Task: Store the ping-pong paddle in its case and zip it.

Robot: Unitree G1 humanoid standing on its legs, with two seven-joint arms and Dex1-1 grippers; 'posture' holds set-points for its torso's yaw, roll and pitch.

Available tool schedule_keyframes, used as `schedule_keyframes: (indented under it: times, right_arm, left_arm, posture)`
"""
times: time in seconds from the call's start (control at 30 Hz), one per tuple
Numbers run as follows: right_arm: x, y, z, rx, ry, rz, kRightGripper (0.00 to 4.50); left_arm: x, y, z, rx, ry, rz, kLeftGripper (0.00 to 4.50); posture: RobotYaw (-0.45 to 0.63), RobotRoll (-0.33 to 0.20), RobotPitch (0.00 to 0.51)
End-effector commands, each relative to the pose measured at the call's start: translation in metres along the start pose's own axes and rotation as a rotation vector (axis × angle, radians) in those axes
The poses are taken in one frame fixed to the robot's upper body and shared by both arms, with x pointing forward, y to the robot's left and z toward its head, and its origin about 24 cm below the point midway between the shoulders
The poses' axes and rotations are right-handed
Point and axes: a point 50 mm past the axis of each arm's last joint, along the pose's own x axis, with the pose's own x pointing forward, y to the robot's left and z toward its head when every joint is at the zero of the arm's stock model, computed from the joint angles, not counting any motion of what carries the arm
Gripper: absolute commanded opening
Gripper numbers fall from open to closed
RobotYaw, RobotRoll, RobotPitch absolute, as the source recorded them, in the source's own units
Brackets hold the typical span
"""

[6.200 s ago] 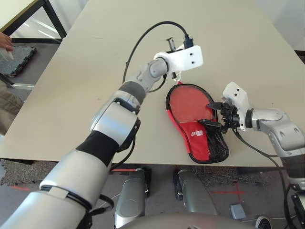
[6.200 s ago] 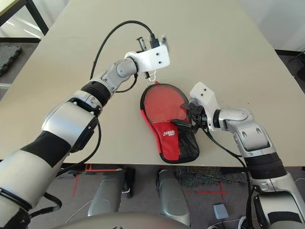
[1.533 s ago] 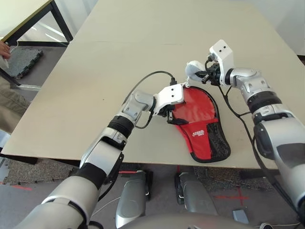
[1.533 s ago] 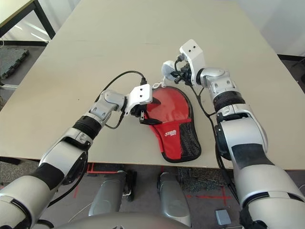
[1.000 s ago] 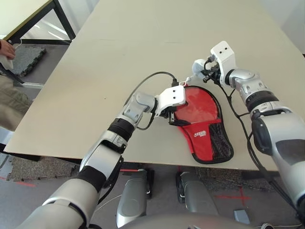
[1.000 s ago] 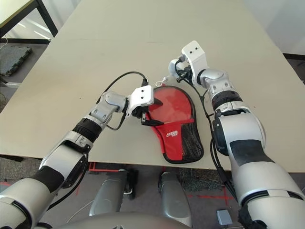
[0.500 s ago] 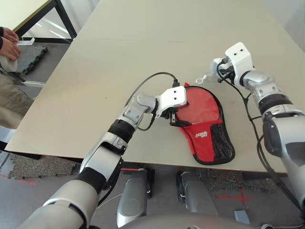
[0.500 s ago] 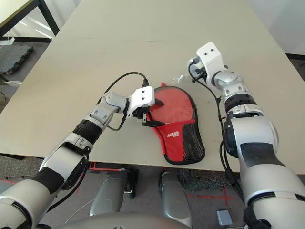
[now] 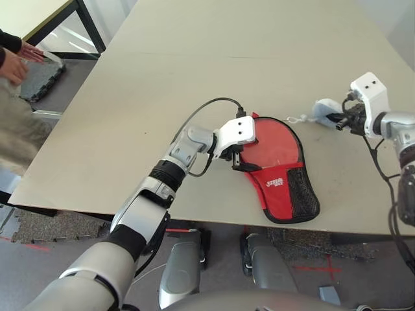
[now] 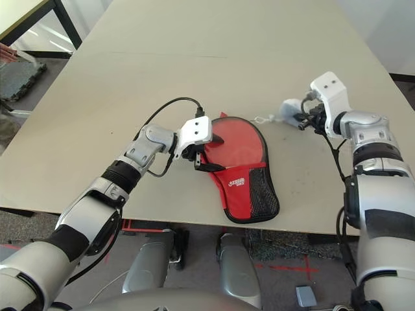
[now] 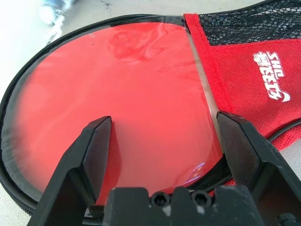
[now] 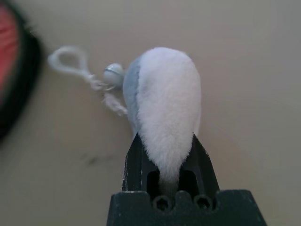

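One case (image 9: 275, 162) lies near the table's (image 9: 130, 97) front edge, long axis running 11 to 5 o'clock, mesh end at 5. Left gripper (image 11: 164, 141) gapes wide over it, empty. Right gripper (image 12: 162, 160) pinches a white plush charm at 3 o'clock, well apart.

Whitish plush charm; beige table (image 10: 194, 71)

The right gripper (image 12: 163, 162) pinches the narrow end of a small whitish plush charm, its two black fingers (image 12: 134, 162) pressed against either side of the soft, fuzzy fabric. A small metal bead (image 12: 113, 75) and a looped white cord (image 12: 70, 63) trail from the charm across the beige counter (image 12: 244, 70). At one edge lies a blurred sliver of the case (image 12: 11, 70), red with black edging.
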Motion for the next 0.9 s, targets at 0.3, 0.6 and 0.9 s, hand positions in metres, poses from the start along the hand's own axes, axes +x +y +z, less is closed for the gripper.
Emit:
schedule_keyframes:
  times: [0.3, 0.6, 0.9]
  right_arm:
    - [-0.035, 0.016, -0.029, 0.042, 0.152, 0.222, 0.09]
    - [-0.057, 0.036, -0.041, 0.140, 0.225, 0.386, 0.09]
    - [-0.071, 0.066, -0.038, 0.197, 0.282, 0.577, 0.09]
  left_arm:
    - [0.013, -0.012, -0.027, -0.049, 0.137, -0.079, 4.50]
    - [0.014, -0.011, -0.028, -0.047, 0.137, -0.078, 4.50]
    - [0.016, -0.011, -0.027, -0.046, 0.133, -0.078, 4.50]
  posture:
    - [-0.06, 0.000, 0.189]
    - [-0.07, 0.000, 0.186]
    - [-0.07, 0.000, 0.180]
